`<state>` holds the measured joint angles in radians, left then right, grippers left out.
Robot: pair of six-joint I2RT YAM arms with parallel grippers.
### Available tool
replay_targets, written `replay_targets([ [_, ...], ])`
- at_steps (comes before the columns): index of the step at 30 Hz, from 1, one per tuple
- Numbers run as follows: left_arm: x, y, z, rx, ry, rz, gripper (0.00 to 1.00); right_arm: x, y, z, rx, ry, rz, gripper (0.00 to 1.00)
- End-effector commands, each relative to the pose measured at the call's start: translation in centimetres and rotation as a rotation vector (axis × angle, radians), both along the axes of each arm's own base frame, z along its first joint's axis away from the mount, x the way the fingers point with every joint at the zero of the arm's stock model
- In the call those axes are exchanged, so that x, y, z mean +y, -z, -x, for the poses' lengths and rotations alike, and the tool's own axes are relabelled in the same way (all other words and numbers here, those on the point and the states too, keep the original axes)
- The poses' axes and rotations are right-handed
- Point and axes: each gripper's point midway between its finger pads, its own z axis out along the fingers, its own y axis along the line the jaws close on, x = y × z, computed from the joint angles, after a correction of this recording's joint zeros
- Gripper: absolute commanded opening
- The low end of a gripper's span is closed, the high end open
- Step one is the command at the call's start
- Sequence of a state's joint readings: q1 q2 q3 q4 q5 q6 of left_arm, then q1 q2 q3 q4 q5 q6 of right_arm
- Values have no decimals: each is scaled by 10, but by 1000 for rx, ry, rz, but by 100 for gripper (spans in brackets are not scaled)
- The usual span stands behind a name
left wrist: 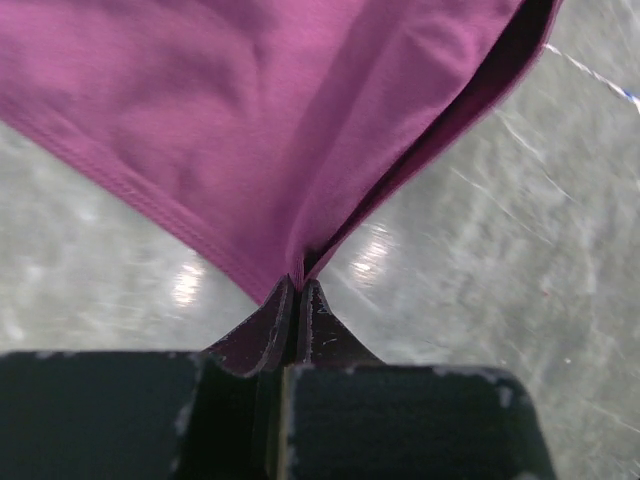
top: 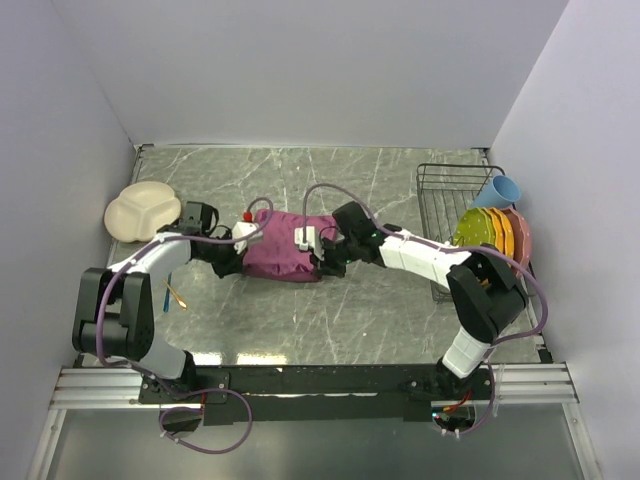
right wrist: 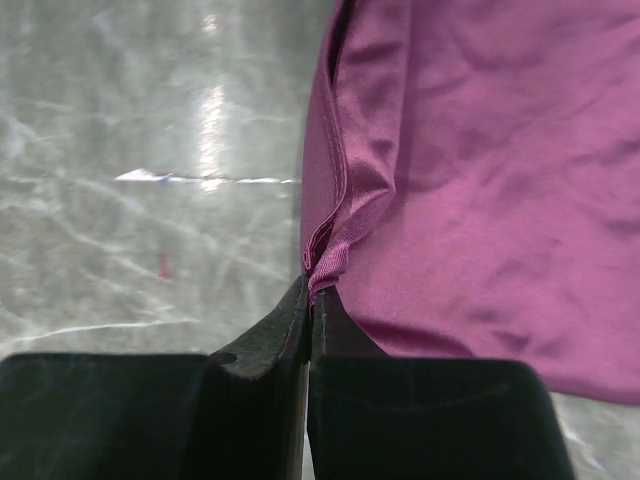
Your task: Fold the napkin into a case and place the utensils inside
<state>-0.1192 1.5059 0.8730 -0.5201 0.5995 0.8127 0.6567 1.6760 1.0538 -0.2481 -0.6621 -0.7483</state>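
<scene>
1. Napkin [top: 285, 258] sits bunched at the middle of the bench [top: 380, 310], with left gripper [left wrist: 298, 292] and right gripper [right wrist: 311, 296] each clenched on its edge.
2. Thin pinches: uneven pulling could slip one side free, collapsing the fold.

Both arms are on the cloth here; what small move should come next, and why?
The left gripper and right gripper are each shut on an opposite end of the napkin, which lies wide, not yet a narrow strip. So probably lower both ends together and let go, to lay down the fold already under way.
</scene>
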Motion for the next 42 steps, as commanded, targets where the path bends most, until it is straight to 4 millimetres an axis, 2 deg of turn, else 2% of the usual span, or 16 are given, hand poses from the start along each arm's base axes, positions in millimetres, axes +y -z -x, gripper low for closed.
replay_targets([
  [1,-8,-8,12,-61,69,-3,1,1,-9,18,4,-8,-9,0],
  [7,-8,3,38,-45,111,-26,1,4,-2,44,61,-22,-2,0],
  [11,-6,3,42,-61,120,-42,4,5,2,57,104,-33,11,2],
  [12,-5,3,43,-60,121,-45,7,4,3,58,120,-32,19,10],
  [13,-5,1,43,-67,131,-48,16,4,3,60,135,-30,25,20],
  [14,-4,1,47,-53,140,-51,23,4,1,62,150,-33,25,38],
  [17,-3,-8,54,-49,152,-52,39,3,-17,60,180,16,24,59],
  [19,-1,-22,52,-73,149,-36,46,0,-36,58,205,80,7,63],
  [20,-1,-25,58,-51,151,-25,48,-2,-43,55,222,109,-2,64],
  [23,-3,-42,55,-75,144,-1,50,-15,-60,41,320,254,-30,64],
  [25,-6,-50,45,-92,110,21,50,-27,-63,23,426,388,-46,64],
  [27,-11,-48,34,-91,83,36,50,-41,-64,3,495,498,-59,63],
  [31,-19,-41,18,-67,73,40,43,-55,-44,-14,647,661,-26,56],
  [34,-32,-37,18,-102,140,24,42,-58,-32,-15,738,757,-24,50],
  [38,-47,-18,32,-159,266,-47,41,-60,-7,-8,845,856,10,48],
  [42,-54,4,45,-151,330,-93,39,-56,13,-16,895,912,18,47],
])
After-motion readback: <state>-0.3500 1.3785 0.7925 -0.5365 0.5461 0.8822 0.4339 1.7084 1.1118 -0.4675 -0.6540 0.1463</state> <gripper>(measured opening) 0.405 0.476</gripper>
